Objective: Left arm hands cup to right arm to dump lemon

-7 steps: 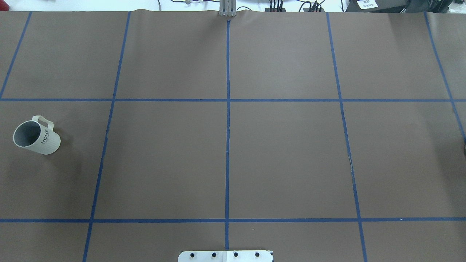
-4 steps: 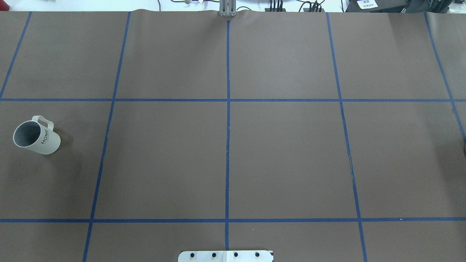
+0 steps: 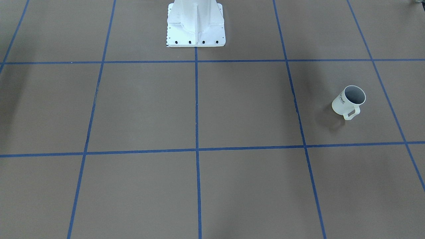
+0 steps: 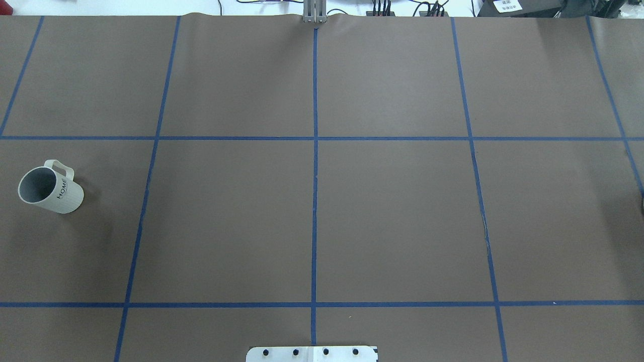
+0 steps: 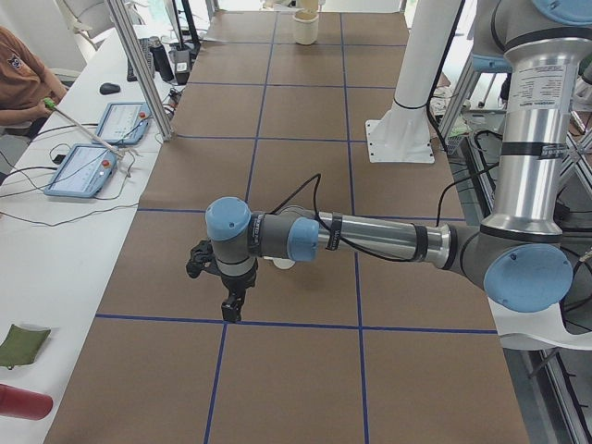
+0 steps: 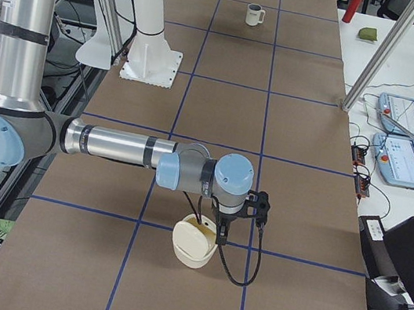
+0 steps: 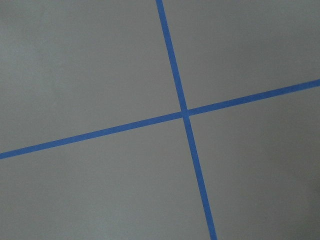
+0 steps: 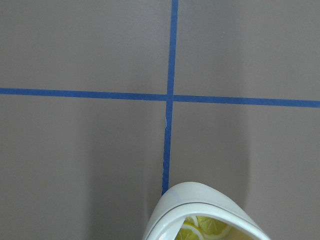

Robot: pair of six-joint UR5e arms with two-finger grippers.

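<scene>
The white cup (image 4: 50,188) with "HOME" on its side stands upright at the table's left, handle away from the robot. It also shows in the front-facing view (image 3: 348,101) and far off in the exterior right view (image 6: 253,14). Its visible inside is plain grey and no lemon shows in it. The left gripper (image 5: 229,307) hangs above the table and shows only in the exterior left view, so I cannot tell whether it is open. The right gripper (image 6: 222,233) hangs just above a cream bowl (image 6: 193,246), and I cannot tell its state either.
The bowl (image 8: 200,202) holds yellow slice-like pieces (image 8: 202,227) and sits at the table's right end. The white robot base (image 3: 196,25) stands at the robot's edge of the table. Blue tape lines cross the brown mat (image 4: 392,221). Tablets (image 5: 88,157) lie on the side bench.
</scene>
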